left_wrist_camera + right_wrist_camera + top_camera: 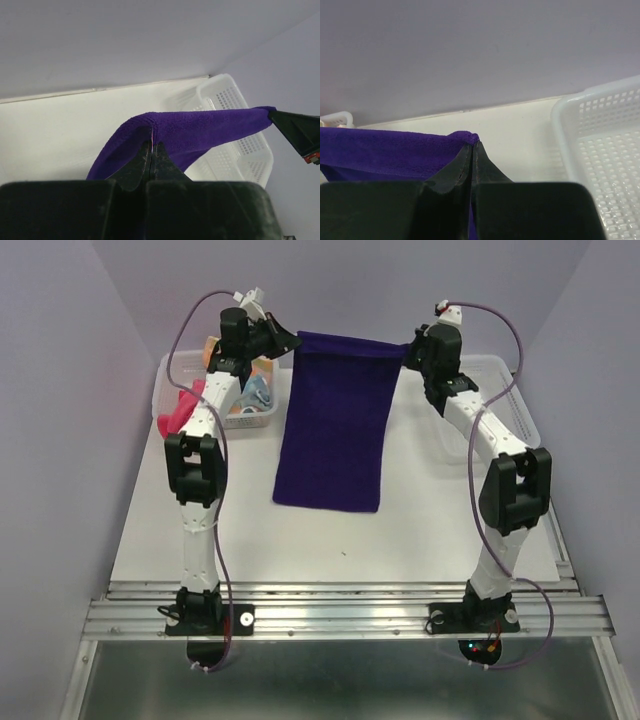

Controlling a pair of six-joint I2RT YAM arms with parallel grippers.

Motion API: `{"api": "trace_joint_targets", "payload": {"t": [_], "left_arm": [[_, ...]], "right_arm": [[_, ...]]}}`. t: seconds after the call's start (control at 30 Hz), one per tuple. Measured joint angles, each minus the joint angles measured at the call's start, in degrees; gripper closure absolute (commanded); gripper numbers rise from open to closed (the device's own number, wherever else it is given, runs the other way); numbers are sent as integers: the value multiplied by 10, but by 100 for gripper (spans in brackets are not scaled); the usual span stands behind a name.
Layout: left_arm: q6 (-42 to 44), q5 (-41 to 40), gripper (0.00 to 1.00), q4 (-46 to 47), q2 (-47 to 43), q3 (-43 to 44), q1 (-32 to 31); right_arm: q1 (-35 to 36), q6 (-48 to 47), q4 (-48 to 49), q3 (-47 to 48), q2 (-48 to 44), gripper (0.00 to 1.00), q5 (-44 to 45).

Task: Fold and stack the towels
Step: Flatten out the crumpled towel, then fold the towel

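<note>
The dark purple towel (335,420) fills the upper centre of the top view, lifted by its two far corners so that it hangs as a flat sheet, sloping down toward the lower middle of the frame where its free edge rests on the white table (430,530). The left gripper (290,343) is pinched fully closed on the upper-left corner, and the right gripper (408,352) is closed the same way on the upper-right corner. Each wrist view shows cloth caught between touching fingertips. Holding the corners apart pulls the top edge taut and probably lets the towel's weight smooth it before a fold. The bright pink towel (178,410) waits with other cloths in the white mesh basket (160,390) at upper left. An empty mesh basket (510,370) sits at upper right, likely for the stack.
</note>
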Motion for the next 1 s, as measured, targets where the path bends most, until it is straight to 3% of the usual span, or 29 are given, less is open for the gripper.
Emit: {"api": "trace_joint_targets", "payload": {"t": [0.2, 0.4, 1.0], "left_arm": [[7, 0, 100, -6, 79, 49, 0], [22, -8, 100, -20, 79, 29, 0], [40, -17, 100, -80, -82, -224, 0]], "right_arm": [[-27, 16, 6, 38, 61, 99, -62], [-28, 32, 3, 38, 67, 99, -102], [-28, 120, -49, -158, -57, 99, -176]]}}
